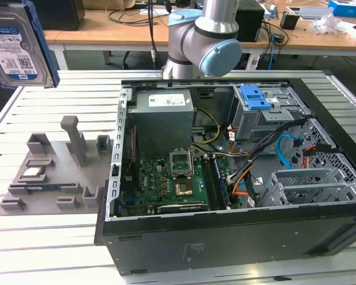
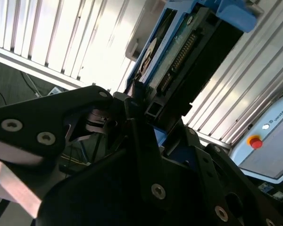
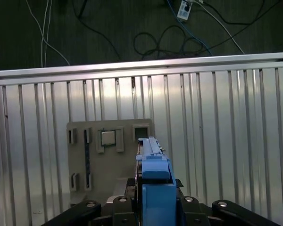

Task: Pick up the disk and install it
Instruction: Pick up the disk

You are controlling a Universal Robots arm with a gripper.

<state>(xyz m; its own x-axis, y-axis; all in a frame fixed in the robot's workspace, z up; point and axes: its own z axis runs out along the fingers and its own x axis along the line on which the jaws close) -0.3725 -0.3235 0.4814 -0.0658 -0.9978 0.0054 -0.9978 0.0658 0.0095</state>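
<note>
Exterior view sits up high and a bit back, angled down over the open computer case (image 1: 225, 243) and slatted table (image 1: 47, 255). First wrist view stares straight down at that table from well above. Second wrist view is jammed right up against the disk (image 2: 188, 52). Exterior and first wrist views share the grey fixture plate (image 1: 47, 190) (image 3: 108, 174).

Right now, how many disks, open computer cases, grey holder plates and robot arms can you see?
disk: 1
open computer case: 1
grey holder plate: 1
robot arm: 1
Total: 4
</note>
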